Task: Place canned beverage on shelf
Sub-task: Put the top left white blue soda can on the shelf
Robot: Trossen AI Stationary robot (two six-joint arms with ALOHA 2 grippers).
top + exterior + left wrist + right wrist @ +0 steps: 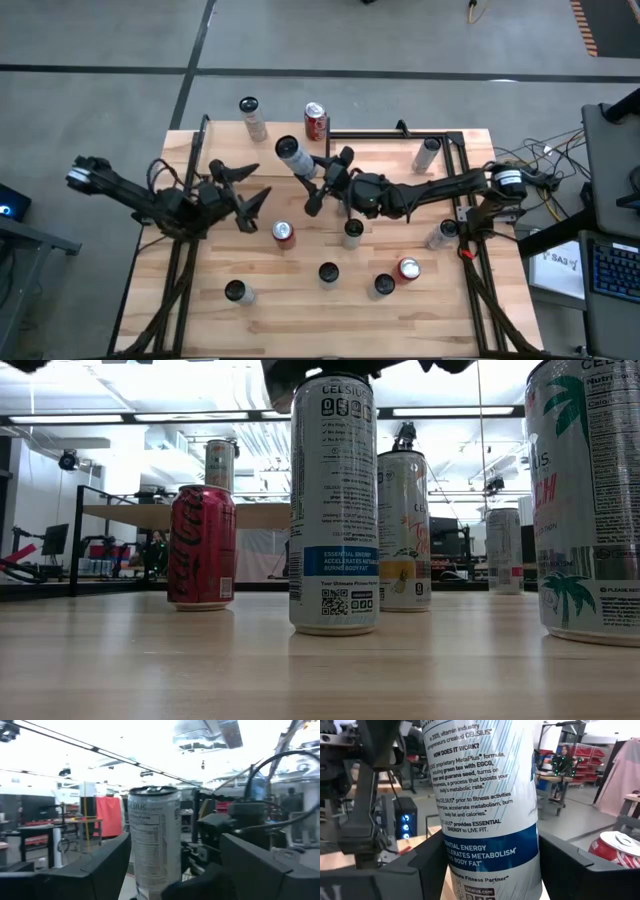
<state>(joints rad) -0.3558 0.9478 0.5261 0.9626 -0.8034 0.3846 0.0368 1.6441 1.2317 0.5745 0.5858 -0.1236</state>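
Can count from overhead: eleven total, eight slim white or silver and three shorter red.

Right gripper (317, 181) is clamped on one tall white can (295, 158), a finger on each side of the smooth printed wall with its blue band. That can is toward the back of the table (300, 320), just in front of a red can (316, 121). It is between the two grippers.

Left gripper (252, 190) has its fingers spread and holds nothing. It points at the held can from close by, not touching it.

The shelf (150, 515) shows in the low view as a thin pale wood slab on a black metal post, raised at the back. One slim can (220, 464) stands on it. I cannot tell from here how close the held can is to the shelf edge.

Loose on the tabletop:
- two red cans (284, 233) (408, 268)
- four slim ones mid-table (352, 232) (328, 272) (384, 285) (236, 291)
- two slim ones near the right edge (427, 152) (443, 233)

All the cans are plain cylinders with glossy metal and pull-tab tops. The tabletop is pale planked wood with black metal rails along its sides.
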